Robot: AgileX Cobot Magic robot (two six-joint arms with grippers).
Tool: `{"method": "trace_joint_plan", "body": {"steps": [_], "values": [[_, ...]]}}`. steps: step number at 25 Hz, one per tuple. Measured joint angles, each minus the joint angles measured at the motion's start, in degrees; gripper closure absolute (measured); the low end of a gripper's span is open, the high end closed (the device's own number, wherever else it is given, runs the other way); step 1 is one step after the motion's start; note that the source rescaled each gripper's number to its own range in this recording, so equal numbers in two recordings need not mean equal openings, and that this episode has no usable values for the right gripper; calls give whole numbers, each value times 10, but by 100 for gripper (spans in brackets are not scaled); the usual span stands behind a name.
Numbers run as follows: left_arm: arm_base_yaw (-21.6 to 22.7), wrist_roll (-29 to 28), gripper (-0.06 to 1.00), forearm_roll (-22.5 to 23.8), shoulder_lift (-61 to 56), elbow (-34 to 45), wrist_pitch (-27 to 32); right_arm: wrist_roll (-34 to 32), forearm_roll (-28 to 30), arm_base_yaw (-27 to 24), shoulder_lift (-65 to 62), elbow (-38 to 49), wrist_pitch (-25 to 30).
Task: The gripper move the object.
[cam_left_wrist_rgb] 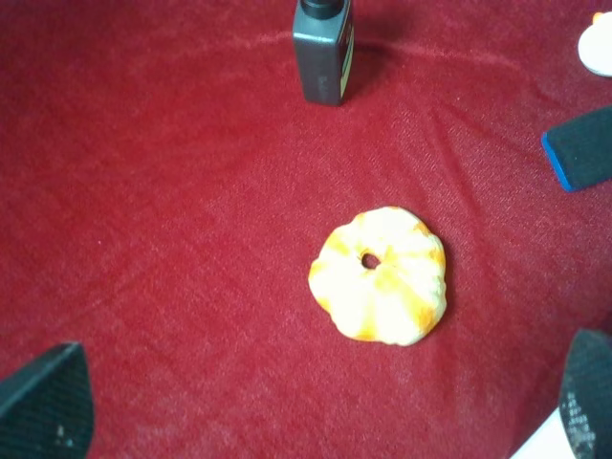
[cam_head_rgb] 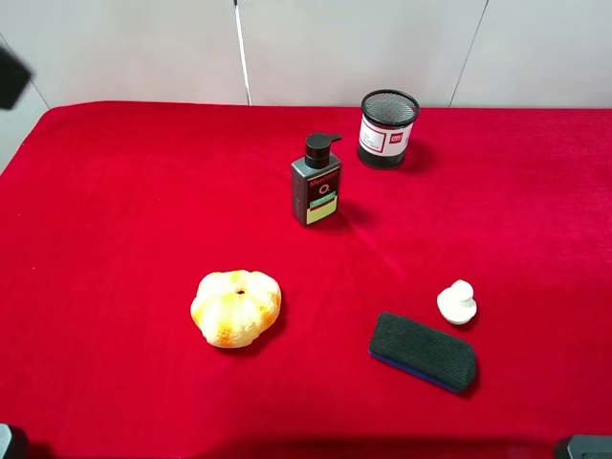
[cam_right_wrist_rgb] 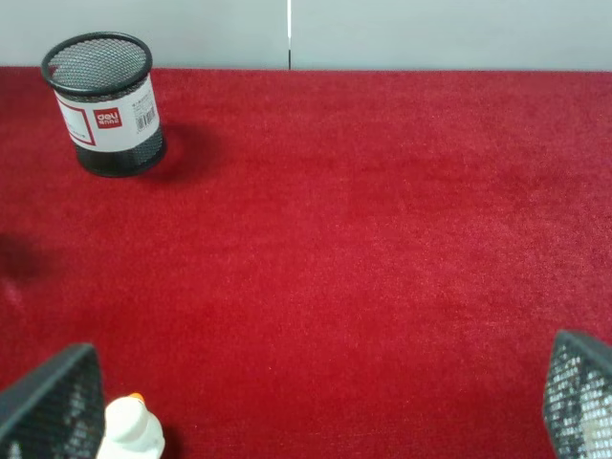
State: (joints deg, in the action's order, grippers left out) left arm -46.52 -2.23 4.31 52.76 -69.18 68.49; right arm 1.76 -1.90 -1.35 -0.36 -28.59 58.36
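The tiny white duck figurine (cam_head_rgb: 457, 302) stands on the red cloth at the front right, just behind a black eraser block (cam_head_rgb: 424, 351). In the right wrist view the duck (cam_right_wrist_rgb: 129, 430) sits next to one finger of my right gripper (cam_right_wrist_rgb: 316, 409), not between the fingers. The right gripper is open and empty. My left gripper (cam_left_wrist_rgb: 317, 406) is open and empty, hovering above the orange-and-white pumpkin lump (cam_left_wrist_rgb: 381, 275). The duck (cam_left_wrist_rgb: 598, 43) shows at the edge of the left wrist view. In the high view only dark bits of the arms show at the bottom corners and the upper left edge.
A dark pump bottle (cam_head_rgb: 316, 182) stands at the middle back. A black mesh pen cup (cam_head_rgb: 388, 127) stands behind it to the right. The pumpkin lump (cam_head_rgb: 235, 307) lies front left of centre. The red cloth (cam_head_rgb: 115, 210) covers the table up to a pale wall.
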Motion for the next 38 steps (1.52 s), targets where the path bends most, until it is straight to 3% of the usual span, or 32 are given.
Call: {"method": "trace_joint_plan", "body": {"steps": [9, 28, 38], "values": [[8, -6, -6, 0, -95, 100, 0, 0, 0, 0, 0, 0, 0], [311, -8, -6, 0, -314, 248, 1, 0, 0, 0, 0, 0, 0], [401, -8, -6, 0, -420, 353, -62, 0, 0, 0, 0, 0, 0]]}}
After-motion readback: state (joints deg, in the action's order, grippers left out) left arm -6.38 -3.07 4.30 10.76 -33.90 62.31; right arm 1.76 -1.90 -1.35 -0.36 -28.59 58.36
